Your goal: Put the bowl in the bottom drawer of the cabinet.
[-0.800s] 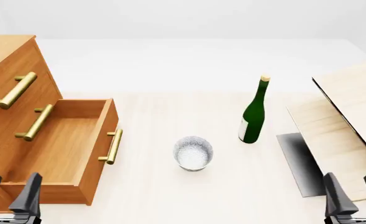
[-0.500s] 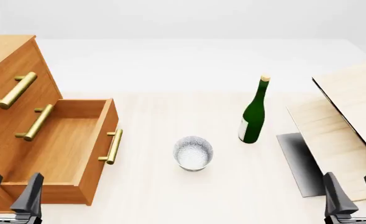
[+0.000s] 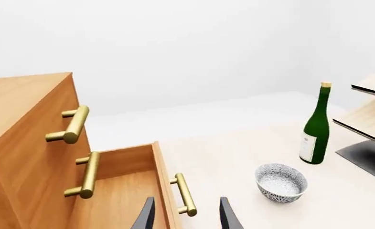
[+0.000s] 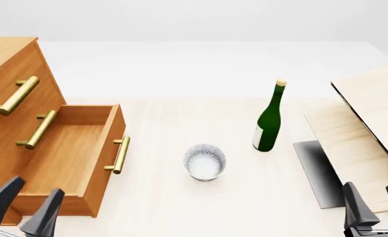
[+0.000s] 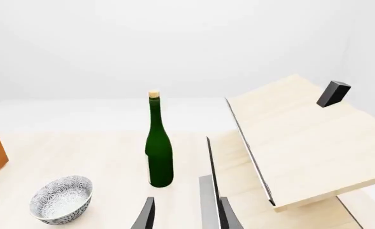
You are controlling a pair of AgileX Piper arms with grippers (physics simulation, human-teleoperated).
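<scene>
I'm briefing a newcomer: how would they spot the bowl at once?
Start at the orange-brown cabinet on the left, whose bottom drawer stands open. To its right, alone on the pale table, sits the bowl: small, round, speckled white-grey, much shorter than the green bottle beyond it.

Walls (image 4: 194, 19) plain white, unmarked, evenly lit. Table (image 4: 174, 197) of pale light wood, running back to a white surface (image 4: 213, 64). Green bottle (image 4: 269, 118) with cork stands upright on the table, right of centre. Pale wooden boards (image 4: 368, 118), stacked and slanted, occupy the right side, with a dark grey panel at their foot. A small black block (image 5: 332, 93) sits on the top board.
</scene>
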